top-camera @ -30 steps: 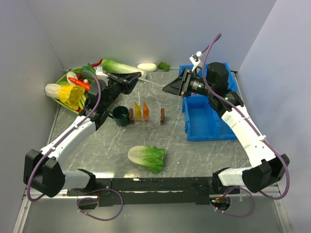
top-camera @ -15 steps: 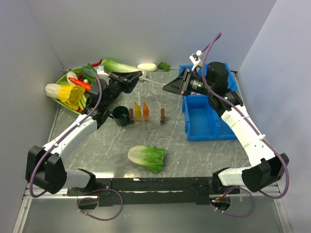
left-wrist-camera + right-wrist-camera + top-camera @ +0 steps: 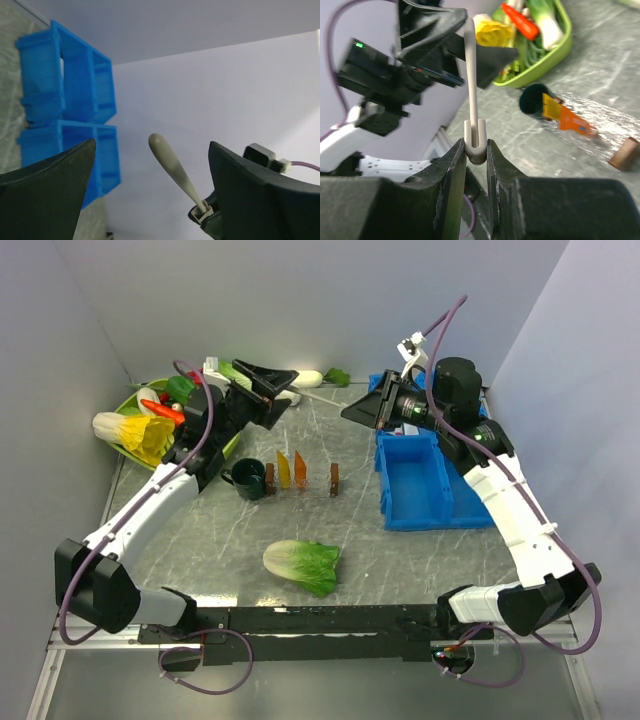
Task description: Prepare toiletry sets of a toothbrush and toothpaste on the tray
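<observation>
A pale toothbrush hangs in the air at the back of the table, its thick end pinched by my right gripper, which is shut on it. Its slim handle reaches between the wide-open fingers of my left gripper without touching them. From above, the left gripper and the right gripper face each other across the brush. A yellow toothpaste tube and an orange one sit mid-table on a glinting see-through tray.
A lime basket of toy vegetables stands back left, with a dark green mug near it. Two blue bins stand on the right. A lettuce lies near the front. Brown cylinders flank the tubes.
My left gripper, shut on the brush handle before, has sprung open and let it go. The right gripper keeps the brush and has risen slightly.
</observation>
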